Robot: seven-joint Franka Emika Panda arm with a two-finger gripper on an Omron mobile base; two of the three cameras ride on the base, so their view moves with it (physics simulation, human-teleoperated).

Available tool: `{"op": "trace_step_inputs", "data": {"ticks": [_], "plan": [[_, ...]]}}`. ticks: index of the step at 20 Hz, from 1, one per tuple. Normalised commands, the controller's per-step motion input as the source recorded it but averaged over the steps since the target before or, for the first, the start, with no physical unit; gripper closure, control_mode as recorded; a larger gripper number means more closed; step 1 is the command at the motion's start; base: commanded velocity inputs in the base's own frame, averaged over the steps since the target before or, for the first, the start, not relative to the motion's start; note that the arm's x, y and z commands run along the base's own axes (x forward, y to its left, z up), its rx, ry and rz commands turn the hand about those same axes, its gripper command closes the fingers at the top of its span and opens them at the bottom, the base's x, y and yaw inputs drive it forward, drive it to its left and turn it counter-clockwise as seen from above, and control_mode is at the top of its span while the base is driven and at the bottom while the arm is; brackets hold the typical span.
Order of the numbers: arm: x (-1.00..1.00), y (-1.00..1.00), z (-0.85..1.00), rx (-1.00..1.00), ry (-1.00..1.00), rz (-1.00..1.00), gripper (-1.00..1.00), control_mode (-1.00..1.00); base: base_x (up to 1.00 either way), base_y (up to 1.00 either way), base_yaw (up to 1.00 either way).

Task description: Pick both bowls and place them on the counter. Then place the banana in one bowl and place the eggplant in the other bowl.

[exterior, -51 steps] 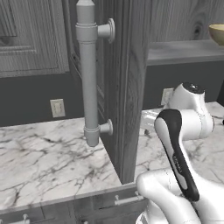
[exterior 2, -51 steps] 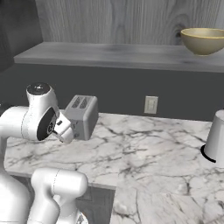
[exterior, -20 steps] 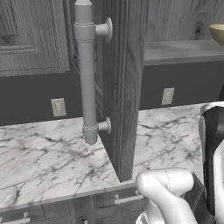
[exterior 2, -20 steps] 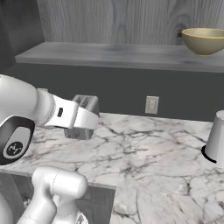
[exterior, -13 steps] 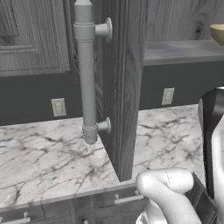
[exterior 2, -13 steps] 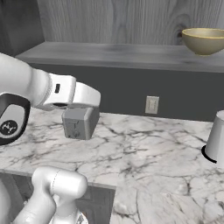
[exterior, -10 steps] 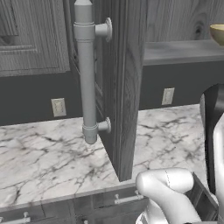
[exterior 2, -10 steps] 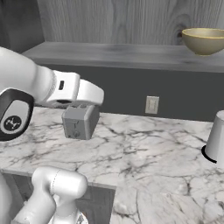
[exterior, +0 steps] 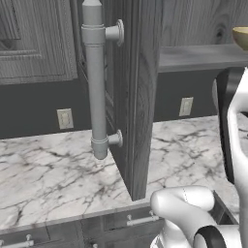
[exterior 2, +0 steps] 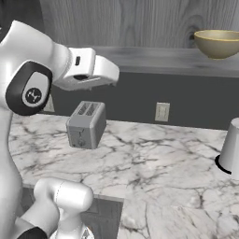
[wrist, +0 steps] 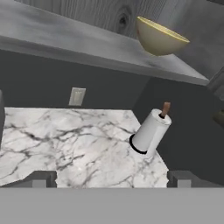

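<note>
A tan-yellow bowl (exterior 2: 217, 43) with a brighter rim stands on the grey wall shelf at the upper right, also seen as the bowl (wrist: 159, 37) in the hand view and the bowl (exterior: 240, 38) at the left base view's right edge. My gripper (wrist: 111, 179) is open with nothing between its fingertips (wrist: 41, 178), well short of the bowl and lower than it. In the right base view my hand hangs above the toaster, pointing right toward the shelf. The white marble counter (exterior 2: 154, 158) spreads below. Banana and eggplant are out of view.
A grey toaster (exterior 2: 86, 123) sits on the counter under my hand. A paper towel roll (wrist: 151, 131) stands at the counter's right end below the shelf. An open cabinet door (exterior: 135, 97) with a long grey handle (exterior: 94, 77) juts out left of the arm.
My arm has lifted the hand from in front of the toaster up to just below shelf height and stretched it rightward. The jaws have stayed open.
</note>
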Motion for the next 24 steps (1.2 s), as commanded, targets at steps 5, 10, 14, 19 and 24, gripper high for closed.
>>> {"op": "trace_step_inputs", "data": {"ticks": [5,10,14,19,24], "plan": [[0.39,-0.18,0.31,-0.15,-0.01,0.00,-1.00,-1.00,0.00,0.00,0.00],[0.26,-0.27,0.25,-0.21,-0.06,0.00,-1.00,-1.00,0.00,0.00,0.00],[0.43,-0.28,0.31,-0.15,0.00,0.00,-1.00,-1.00,0.00,0.00,0.00],[0.57,-0.25,0.31,-0.12,0.03,0.00,-1.00,-1.00,0.00,0.00,0.00],[0.62,-0.24,0.14,-0.11,0.09,0.00,-1.00,-1.00,0.00,0.00,0.00]]}}
